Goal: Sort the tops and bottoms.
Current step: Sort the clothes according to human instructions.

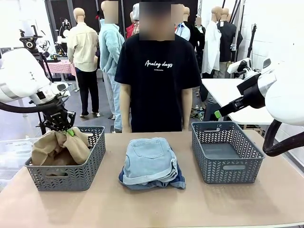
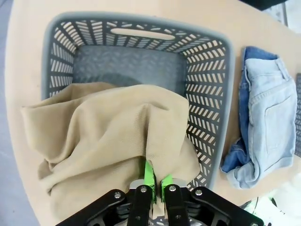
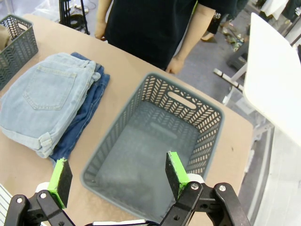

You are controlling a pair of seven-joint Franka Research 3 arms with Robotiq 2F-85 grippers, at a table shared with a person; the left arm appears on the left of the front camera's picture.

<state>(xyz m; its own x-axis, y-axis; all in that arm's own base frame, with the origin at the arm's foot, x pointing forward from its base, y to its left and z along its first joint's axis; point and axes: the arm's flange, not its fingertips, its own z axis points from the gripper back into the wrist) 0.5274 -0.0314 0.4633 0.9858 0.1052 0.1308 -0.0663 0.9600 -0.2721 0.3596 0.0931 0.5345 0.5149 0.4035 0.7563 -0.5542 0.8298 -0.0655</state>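
tabletop [image 1: 152,209] of pale brown board spans the near side of the room, flat and smooth. beyond it lies a grey floor, and a white table [image 1: 228,92] stands farther back on the robot's right. a person [image 1: 156,76] in a black printed t-shirt stands at the far edge of the board, facing the robot, arms hanging straight down.

two grey lattice baskets sit on the board, well apart, one toward each side. the left basket [image 1: 71,178] holds the tan top [image 1: 59,149]. the top is bunched and heaped above the rim, and in the left wrist view part of it drapes out over one wall. the right basket [image 1: 228,152] shows its bare grey floor in the right wrist view.

between the baskets the bottoms lie in one stack. the pale denim piece [image 1: 149,159] is folded on top with a back pocket facing up. the dark blue shorts [image 1: 176,182] lie under it, their edges showing along the near side and at one end.

the left arm comes in from the left side, its wrist pointing down over the far part of the left basket. the left gripper [image 2: 157,175] has its fingers pressed together on a raised fold of the tan top, with the green pads pinching the cloth between them.

the right arm is held up at the right, above and behind the right basket, angled down toward it. the right gripper [image 3: 116,162] has its fingers spread wide, and the basket's floor is seen through the gap.
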